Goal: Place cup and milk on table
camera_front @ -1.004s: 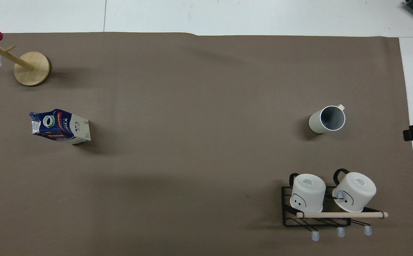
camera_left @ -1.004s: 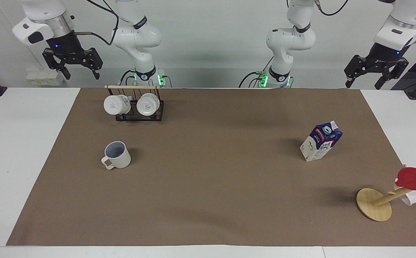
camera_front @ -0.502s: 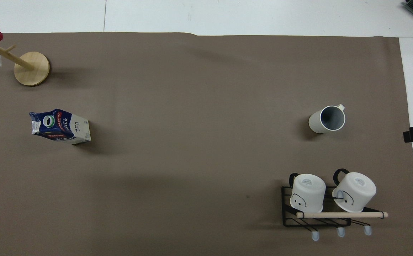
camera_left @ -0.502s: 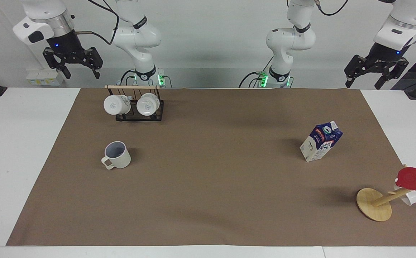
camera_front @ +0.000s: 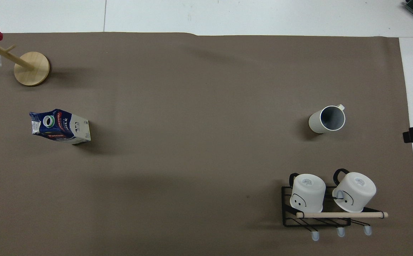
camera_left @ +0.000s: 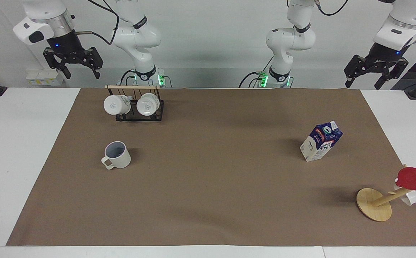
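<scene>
The cream-beige ceramic mug (camera_left: pixel 117 154) is standing well below the wide-open right gripper (camera_left: pixel 80 73); the blue-and-white gable-top milk carton (camera_left: pixel 320 141) is standing below the wide-open left gripper (camera_left: pixel 364 82), both on the brown mat (camera_left: pixel 208 186).

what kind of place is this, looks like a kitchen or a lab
Most likely a robotics lab set up as a mock kitchen: two white arms bolted at a table under a brown mat, with a mug rack and milk carton as props.
</scene>
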